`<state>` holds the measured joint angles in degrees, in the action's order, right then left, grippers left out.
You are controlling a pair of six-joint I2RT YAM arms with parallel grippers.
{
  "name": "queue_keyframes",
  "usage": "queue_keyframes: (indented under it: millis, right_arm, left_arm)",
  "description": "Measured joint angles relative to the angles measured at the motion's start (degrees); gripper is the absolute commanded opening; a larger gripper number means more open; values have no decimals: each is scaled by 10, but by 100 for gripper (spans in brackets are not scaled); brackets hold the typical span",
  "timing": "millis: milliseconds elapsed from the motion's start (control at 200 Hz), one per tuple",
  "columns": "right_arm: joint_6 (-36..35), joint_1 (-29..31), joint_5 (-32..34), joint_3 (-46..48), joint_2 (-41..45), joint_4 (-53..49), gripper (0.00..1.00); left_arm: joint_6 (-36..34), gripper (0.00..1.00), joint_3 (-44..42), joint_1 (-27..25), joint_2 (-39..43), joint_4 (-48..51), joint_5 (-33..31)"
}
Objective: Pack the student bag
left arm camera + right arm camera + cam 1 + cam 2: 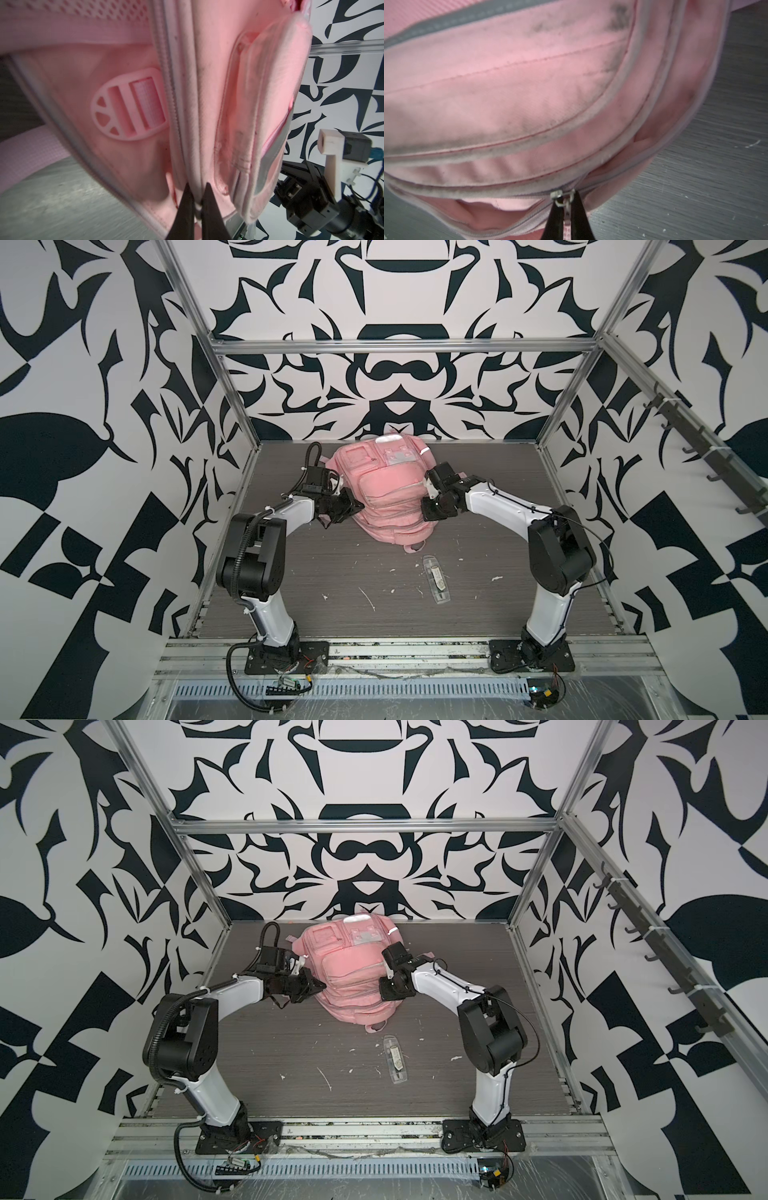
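Note:
The student bag (382, 489) (347, 973), a pink backpack, lies front-up at the back of the table, between both arms. My left gripper (360, 506) (321, 984) is at its left side. In the left wrist view the gripper (197, 185) is shut, pinching a piped seam of the bag (209, 104) next to a strap buckle (128, 106). My right gripper (424, 506) (380, 986) is at the bag's right side. In the right wrist view it (566, 197) is shut on the zip pull (567, 216) just below the metal slider (556, 195). Beside the slider the zip gapes, showing pink lining (483, 207).
A clear plastic case (434, 578) (397, 1058) with small items inside lies on the dark wood-grain table (332, 572) in front of the bag. White scraps dot the tabletop. A rail of hooks (706, 452) runs along the right wall. Metal frame posts stand at the table's corners.

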<state>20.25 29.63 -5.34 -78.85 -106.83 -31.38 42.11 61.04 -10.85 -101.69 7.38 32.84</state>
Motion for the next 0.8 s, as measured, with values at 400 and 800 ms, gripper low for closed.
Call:
queue_keyframes:
  millis: [400, 800]
  right_arm:
    - [9, 24, 16, 5, 2, 0, 0]
    - [29, 86, 19, -23, -12, -15, 0]
  left_arm:
    - [15, 5, 76, -2, -55, 17, -15]
    - [29, 47, 118, 0, -78, 8, -35]
